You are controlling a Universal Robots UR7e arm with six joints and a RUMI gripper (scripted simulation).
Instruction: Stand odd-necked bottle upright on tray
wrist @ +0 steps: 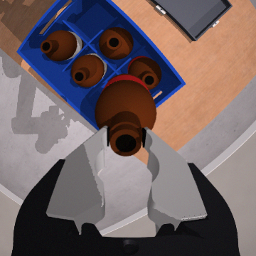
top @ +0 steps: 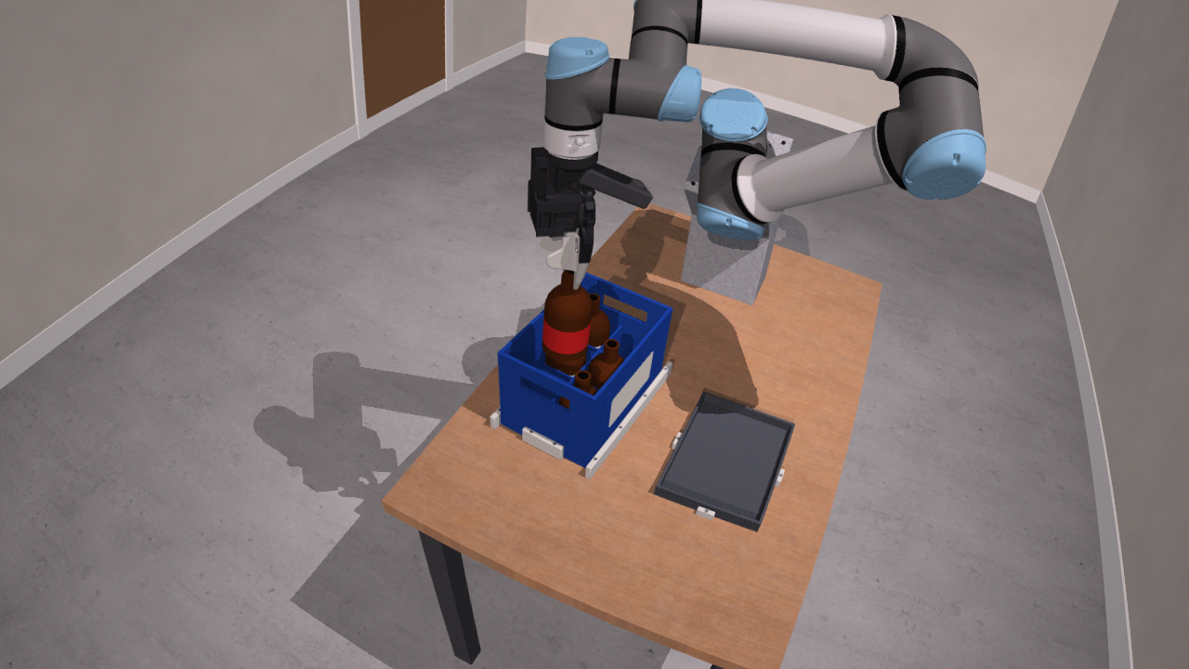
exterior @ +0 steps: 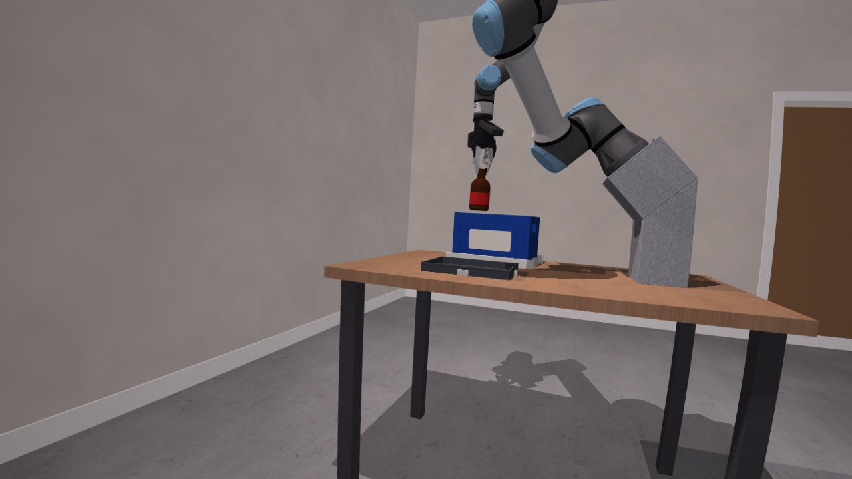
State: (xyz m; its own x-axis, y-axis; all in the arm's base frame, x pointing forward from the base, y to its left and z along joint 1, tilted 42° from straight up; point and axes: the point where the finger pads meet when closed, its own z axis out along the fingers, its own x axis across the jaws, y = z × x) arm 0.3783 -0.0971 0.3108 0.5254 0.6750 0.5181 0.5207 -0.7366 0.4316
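Note:
My gripper (top: 570, 274) (exterior: 482, 171) (wrist: 126, 128) is shut on the neck of a brown bottle (top: 566, 311) (exterior: 479, 193) (wrist: 125, 107) with a red label. The bottle hangs nearly upright above the blue crate (top: 531, 424) (exterior: 524, 238) (wrist: 174, 85); the exterior view shows its base clear of the rim. Several other brown bottles stand in the crate, among them a left one (wrist: 58, 45), a middle one (wrist: 116, 43) and a right one (wrist: 146, 71). I cannot tell which neck differs. The dark tray (top: 731, 457) (exterior: 488, 273) (wrist: 210, 14) has no bottle on it.
A white rail (top: 627, 422) and a white block (top: 542, 442) border the crate's foot. Small white stops, one at the front (top: 705, 512), sit against the tray. The grey robot pedestal (top: 723, 266) (exterior: 664, 238) stands at the table's far end in the top view.

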